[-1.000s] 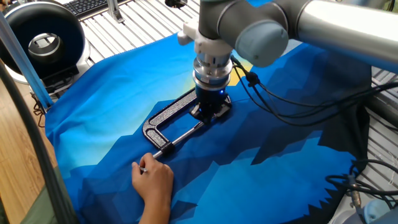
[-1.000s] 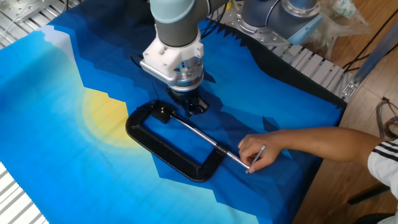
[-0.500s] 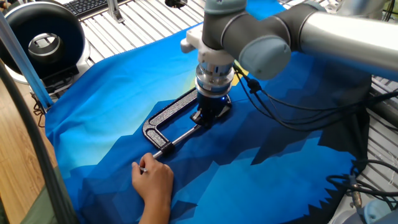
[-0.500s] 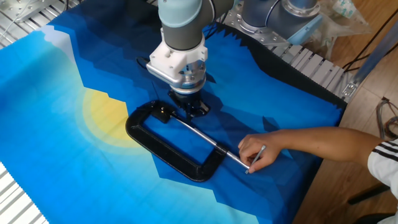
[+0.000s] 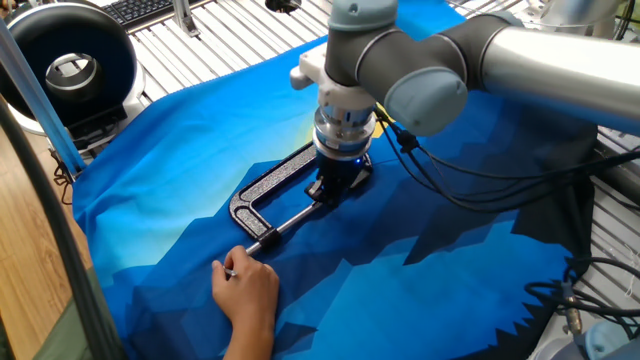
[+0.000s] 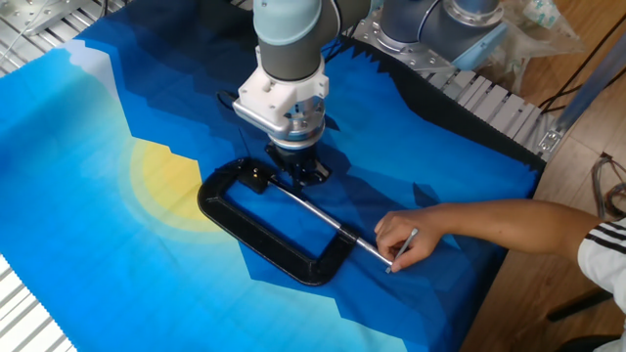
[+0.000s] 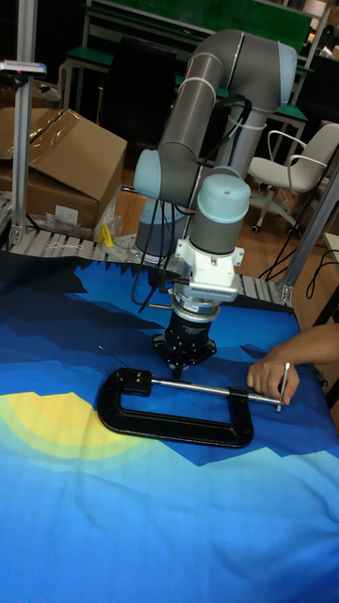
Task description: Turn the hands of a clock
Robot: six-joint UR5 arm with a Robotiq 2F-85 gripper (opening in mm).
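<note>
A black C-clamp (image 5: pixel 272 182) (image 6: pixel 256 242) (image 7: pixel 179 429) lies flat on the blue cloth (image 5: pixel 420 290). My gripper (image 5: pixel 336 184) (image 6: pixel 298 174) (image 7: pixel 184 362) points straight down onto the clamp's jaw end, its dark fingers close beside the clamp's screw. The clock is hidden beneath the gripper and I cannot make it out in any view. The fingers are shut. A person's hand (image 5: pixel 248 286) (image 6: pixel 403 241) (image 7: pixel 271 379) holds the handle end of the clamp's screw.
A black round device (image 5: pixel 70 62) stands at the cloth's far left corner. Cables (image 5: pixel 450 182) trail from the wrist across the cloth. The person's forearm (image 6: pixel 509 227) reaches in from the table edge. A cardboard box (image 7: pixel 66 160) and a chair (image 7: pixel 303 170) stand behind the table.
The gripper head has come down a little over the clamp's jaw end and its wrist seems to have turned. The clamp and the person's hand have stayed put.
</note>
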